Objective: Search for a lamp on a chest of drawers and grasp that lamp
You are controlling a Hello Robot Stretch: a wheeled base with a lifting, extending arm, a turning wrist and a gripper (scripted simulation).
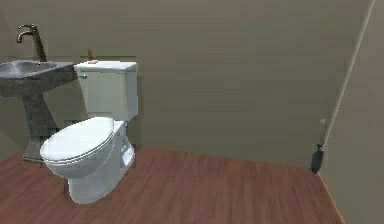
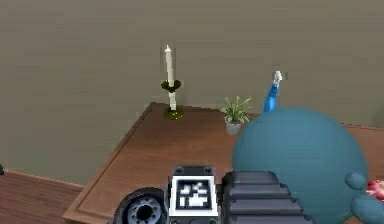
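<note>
The gripper [image 2: 146,210] is noted at the brown wooden tabletop's [image 2: 125,160] near edge; whether anything is held cannot be told. A white candle in green holder [image 2: 171,85] stands at its far edge. The lamp's place cannot be told.

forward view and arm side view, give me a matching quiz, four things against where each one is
Things:
1 toilet
2 tap
3 candle
4 plant

Places:
A on the table, right of the candle
B on the sink
C on the wood floor
D upright in a holder

Pairs: 1-C, 2-B, 3-D, 4-A
</note>
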